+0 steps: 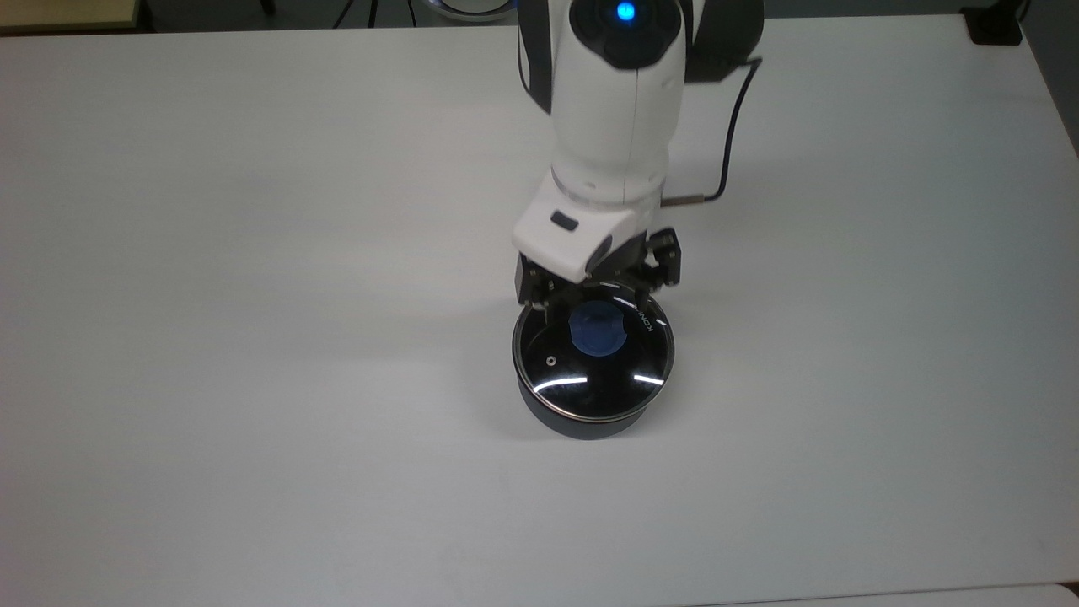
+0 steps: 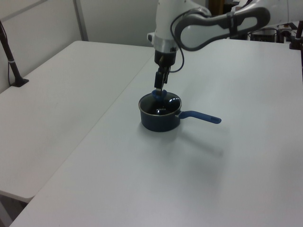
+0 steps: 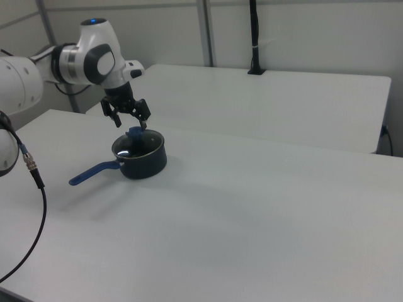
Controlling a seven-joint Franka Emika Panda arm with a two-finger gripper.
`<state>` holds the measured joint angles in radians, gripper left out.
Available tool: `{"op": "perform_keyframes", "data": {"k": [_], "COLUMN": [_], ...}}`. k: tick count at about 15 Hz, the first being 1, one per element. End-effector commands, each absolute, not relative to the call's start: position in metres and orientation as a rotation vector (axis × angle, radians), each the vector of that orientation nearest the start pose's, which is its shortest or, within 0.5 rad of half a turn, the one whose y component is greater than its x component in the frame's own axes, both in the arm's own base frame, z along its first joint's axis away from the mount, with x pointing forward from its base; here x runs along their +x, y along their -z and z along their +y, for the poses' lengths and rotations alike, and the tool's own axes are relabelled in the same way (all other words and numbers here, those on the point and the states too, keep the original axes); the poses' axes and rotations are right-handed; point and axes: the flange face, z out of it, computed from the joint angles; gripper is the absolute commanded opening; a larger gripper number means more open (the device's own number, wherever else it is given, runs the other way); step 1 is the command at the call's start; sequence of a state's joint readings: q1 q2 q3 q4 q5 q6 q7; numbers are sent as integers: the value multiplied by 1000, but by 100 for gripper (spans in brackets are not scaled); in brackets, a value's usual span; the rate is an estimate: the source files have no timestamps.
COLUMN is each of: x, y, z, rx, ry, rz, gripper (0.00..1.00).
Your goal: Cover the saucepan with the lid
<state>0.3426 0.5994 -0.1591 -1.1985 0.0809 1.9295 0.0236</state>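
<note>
The lid (image 1: 593,361) is sitting on the saucepan (image 2: 160,120) near the middle of the white table (image 1: 253,253). Small lettering is showing on the glass beside the blue knob (image 1: 597,332), too small to read. The end effector (image 1: 595,288) is hovering just above the knob, fingers spread and gripping nothing. In the top view the pan's blue handle (image 2: 200,116) is lying hidden under the arm.

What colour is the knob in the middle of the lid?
Blue. The knob on the lid shows best in the top view.
</note>
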Motion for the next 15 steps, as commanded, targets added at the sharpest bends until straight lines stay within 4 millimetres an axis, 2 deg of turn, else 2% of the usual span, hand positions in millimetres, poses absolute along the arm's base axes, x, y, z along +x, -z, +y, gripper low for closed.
{"op": "perform_keyframes", "data": {"k": [1,2,3,5,6,8,11,15], "x": [698,683,666,624,604,579,559,547], "y": [-480,-485,-503,-524,-531,-539,-558,-569], "z": [159,147,134,100,87,63,38,12], "rx": [-3116,-3129,-3144,-3171,-3182,-3190,-3205,-3215], "ry": [148,80,47,-41,-54,-100,-164,-161], "rz": [-228,-216,-206,-173,-166,-126,-77,-14], "gripper": [100,100,100,100,100,100,100,100]}}
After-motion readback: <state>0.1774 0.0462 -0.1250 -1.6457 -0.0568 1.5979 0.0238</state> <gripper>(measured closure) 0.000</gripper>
